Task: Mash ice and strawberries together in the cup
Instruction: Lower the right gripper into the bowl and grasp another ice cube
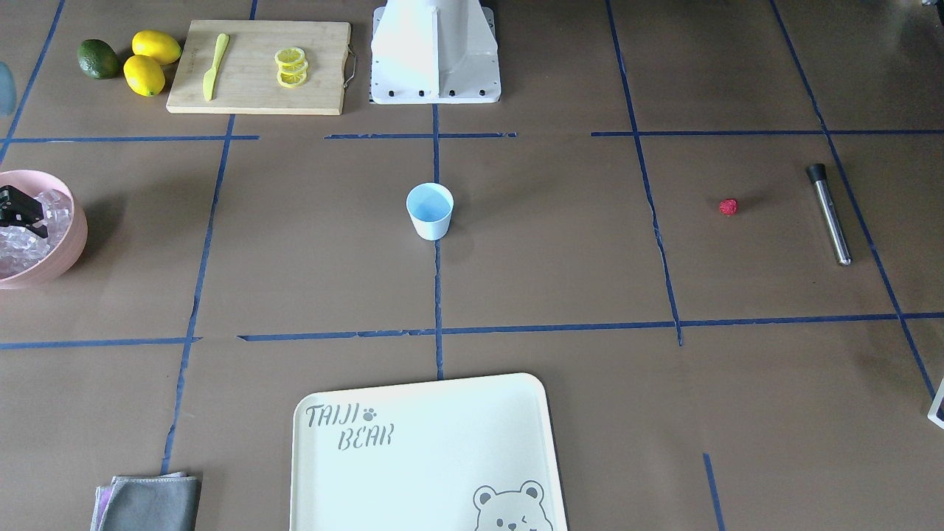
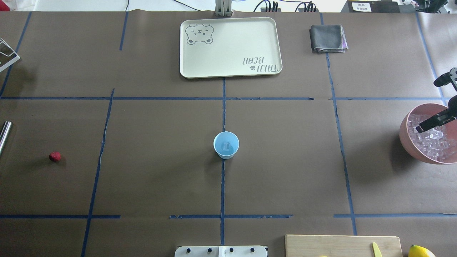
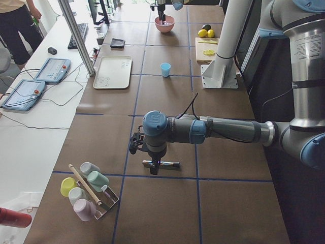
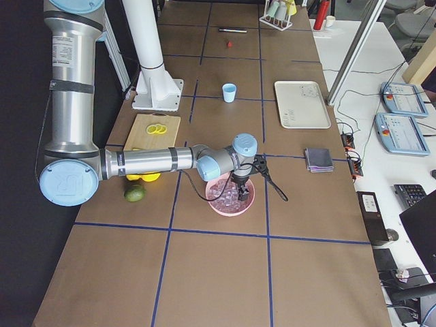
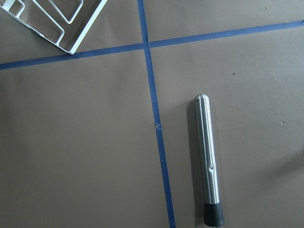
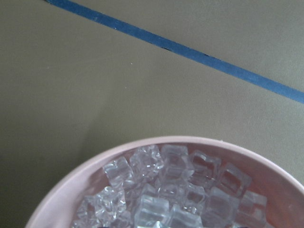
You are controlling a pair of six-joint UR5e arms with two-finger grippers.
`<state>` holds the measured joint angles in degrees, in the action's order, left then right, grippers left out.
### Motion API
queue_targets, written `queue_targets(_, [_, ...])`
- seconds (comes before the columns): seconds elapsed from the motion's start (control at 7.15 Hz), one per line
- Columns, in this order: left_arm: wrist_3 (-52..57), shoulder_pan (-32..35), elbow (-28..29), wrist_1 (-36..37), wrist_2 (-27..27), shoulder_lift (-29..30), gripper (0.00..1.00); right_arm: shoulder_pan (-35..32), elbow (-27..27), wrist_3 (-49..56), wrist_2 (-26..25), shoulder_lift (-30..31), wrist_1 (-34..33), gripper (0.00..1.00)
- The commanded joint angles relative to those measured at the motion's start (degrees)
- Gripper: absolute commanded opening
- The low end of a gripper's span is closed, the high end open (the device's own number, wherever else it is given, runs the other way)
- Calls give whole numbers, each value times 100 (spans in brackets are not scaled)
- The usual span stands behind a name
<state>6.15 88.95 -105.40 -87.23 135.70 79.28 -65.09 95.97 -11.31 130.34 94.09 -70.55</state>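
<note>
I count: one blue cup [image 1: 430, 212], one strawberry [image 1: 729, 207], one steel muddler [image 1: 829, 214], two lemons [image 1: 155, 47], three lemon slices [image 1: 291, 68], one pink bowl [image 1: 76, 230], one tray [image 1: 442, 442].

**Your table, papered brown and gridded in blue tape**

You have the table [image 1: 560, 243] marked into rectangles by tape. The light blue cup [image 1: 430, 211] stands upright on the centre tape line, in front of the white robot base [image 1: 435, 55]. On the robot's left lie the strawberry [image 1: 729, 207] and, near it but apart, a steel pestle [image 1: 830, 215] lying flat, with a wire rack [image 3: 112, 202] at that far end. On the robot's right sit a pink bowl [image 1: 70, 243], a wooden cutting board [image 1: 251, 92], and beside the board two lemons [image 1: 156, 46] and a green fruit [image 1: 98, 59] bunched together. On your side lie a cream bear tray [image 1: 428, 472] and a folded grey cloth [image 1: 151, 503].
</note>
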Motion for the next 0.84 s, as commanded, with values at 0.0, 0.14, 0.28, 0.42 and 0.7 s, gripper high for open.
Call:
queue_targets(0.0, [0, 0, 2, -4, 0, 0, 100, 5, -44, -3, 17, -5, -3, 90])
queue_targets(0.14, [0, 0, 10, 4, 0, 0, 100, 5, -26, -3, 17, -5, -3, 80])
queue_targets(0.28, [0, 0, 10, 5, 0, 0, 100, 5, -26, -11, 87, -5, -3, 64])
queue_targets(0.42, [0, 0, 10, 5, 0, 0, 100, 5, -17, -3, 184, -5, 6, 36])
queue_targets(0.7, [0, 0, 10, 5, 0, 0, 100, 5, -8, 6, 202, 13, 15, 0])
